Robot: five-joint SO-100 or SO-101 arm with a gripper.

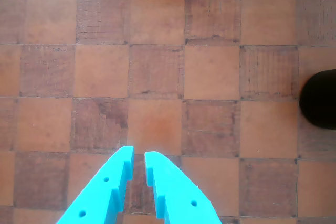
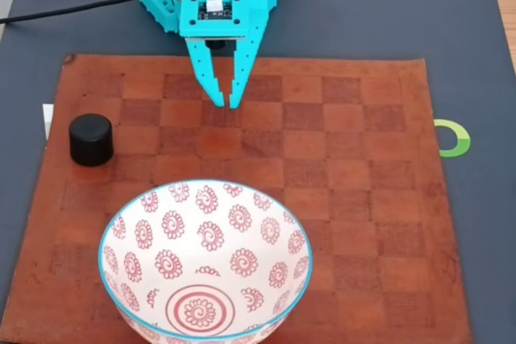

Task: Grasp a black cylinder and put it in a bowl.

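The black cylinder (image 2: pixel 90 139) stands upright on the left side of the brown checkered mat in the fixed view; in the wrist view the black cylinder (image 1: pixel 319 98) is cut off by the right edge. The bowl (image 2: pixel 205 263), white with red spirals and a light blue rim, sits empty at the mat's front. My turquoise gripper (image 2: pixel 226 102) hangs over the mat's far side, well right of the cylinder and behind the bowl. In the wrist view the gripper (image 1: pixel 138 153) has its fingers almost together with only a thin gap and nothing between them.
The checkered mat (image 2: pixel 355 199) lies on a dark grey table (image 2: pixel 476 54). A green ring mark (image 2: pixel 454 138) sits just off the mat's right edge. A black cable (image 2: pixel 72 7) runs left from the arm's base.
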